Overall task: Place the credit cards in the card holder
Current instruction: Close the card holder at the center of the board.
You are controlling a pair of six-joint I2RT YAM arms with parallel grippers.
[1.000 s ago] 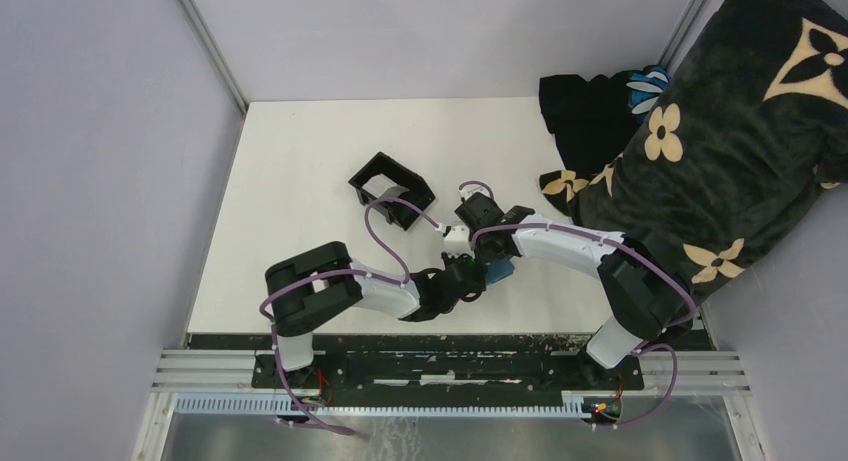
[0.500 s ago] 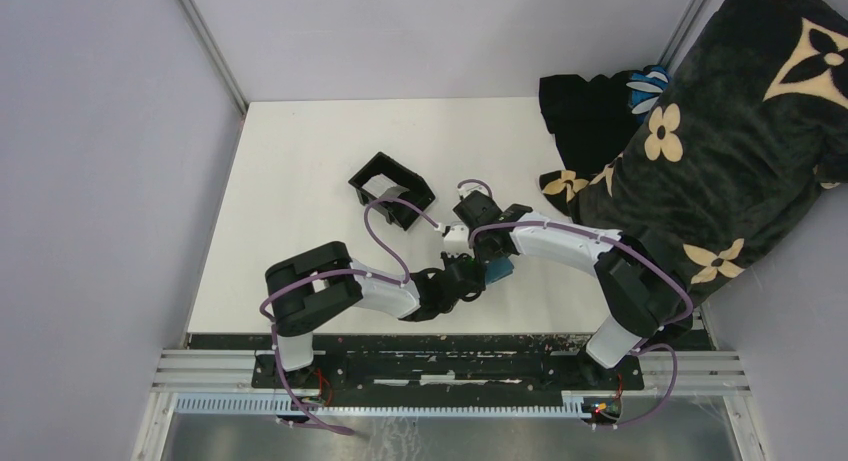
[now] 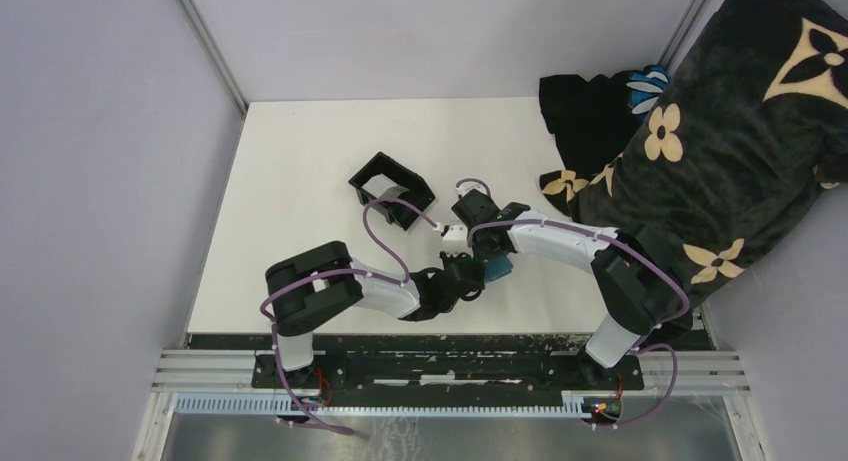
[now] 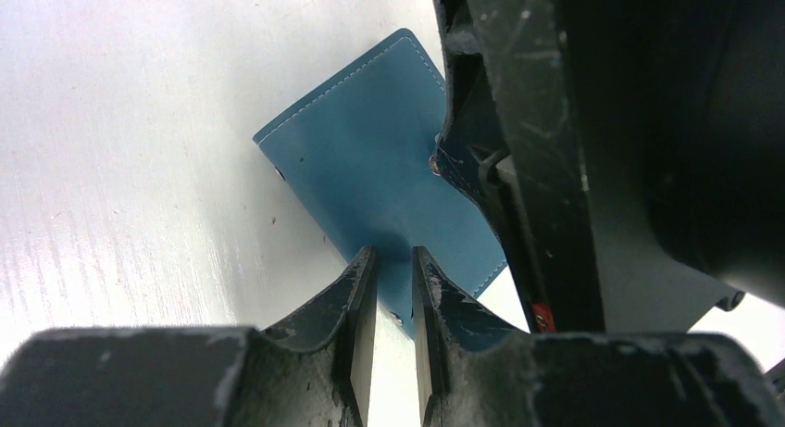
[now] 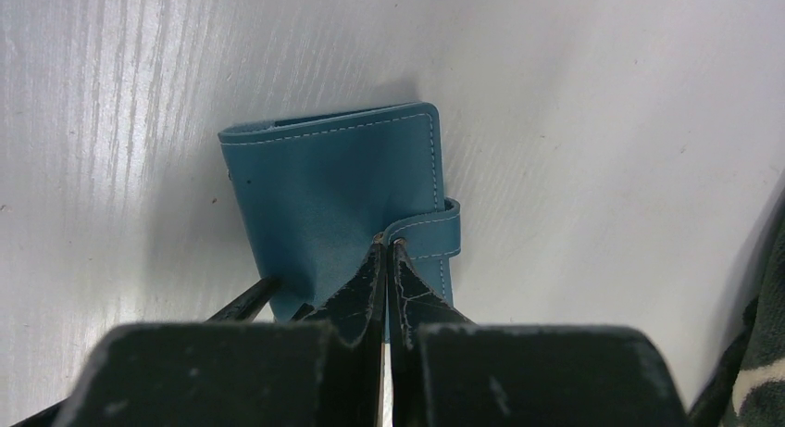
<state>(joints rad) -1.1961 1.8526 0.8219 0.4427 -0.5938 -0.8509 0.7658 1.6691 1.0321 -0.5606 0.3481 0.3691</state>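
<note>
Right gripper [image 5: 387, 242] was clamped shut, tips together and pressed onto the teal wallet [image 5: 324, 195] right at the edge of its strap [image 5: 435, 231]; couldn't tell if any strap was pinched between them. Left gripper [image 4: 393, 256] had its jaws a narrow slit apart, tips at the wallet's near edge, teal showing in the gap; couldn't tell whether it was actually gripping the leather. Wallet was folded shut on the white table [image 3: 300, 181], toward the front edge, with the strap wrapped round one side. Both arms met over it from opposite sides, grippers just beside each other. Black open-topped box [image 3: 392, 191] sat farther back and left, apart from the wallet. Dark flower-print blanket [image 3: 740, 131] was piled along the right side.
</note>
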